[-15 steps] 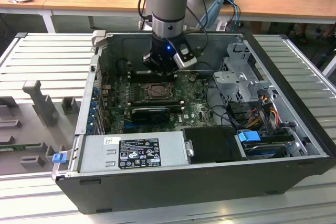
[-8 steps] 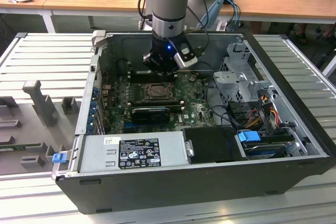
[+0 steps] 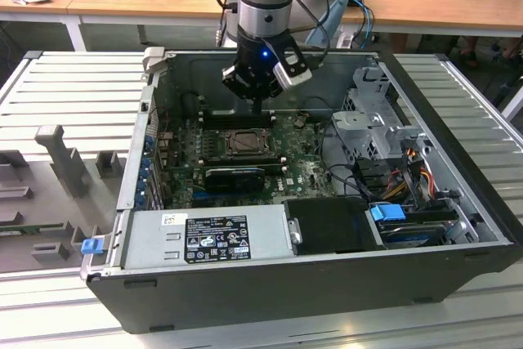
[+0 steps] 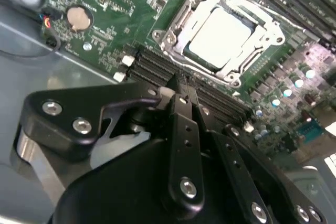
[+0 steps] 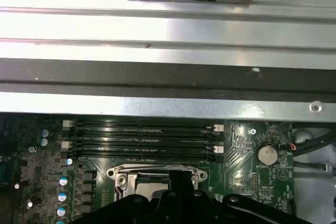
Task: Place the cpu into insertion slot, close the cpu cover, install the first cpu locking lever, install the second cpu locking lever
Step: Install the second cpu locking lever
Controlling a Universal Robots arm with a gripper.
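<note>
Grey sheet metal forms the open computer case (image 3: 245, 300), lying on a ribbed metal counter (image 3: 73, 87). Inside it the green motherboard (image 3: 302, 171) carries the insertion slot (image 3: 244, 142), with black memory slots (image 4: 157, 66) just beside it. The cpu cover (image 4: 173, 31), a silver frame, lies flat over the slot, and the pale cpu (image 4: 226, 36) shows through its window, seated in the socket. The black claw (image 4: 182, 94) hangs above the memory slots, next to the socket, its fingers (image 4: 185, 129) drawn together on nothing.
</note>
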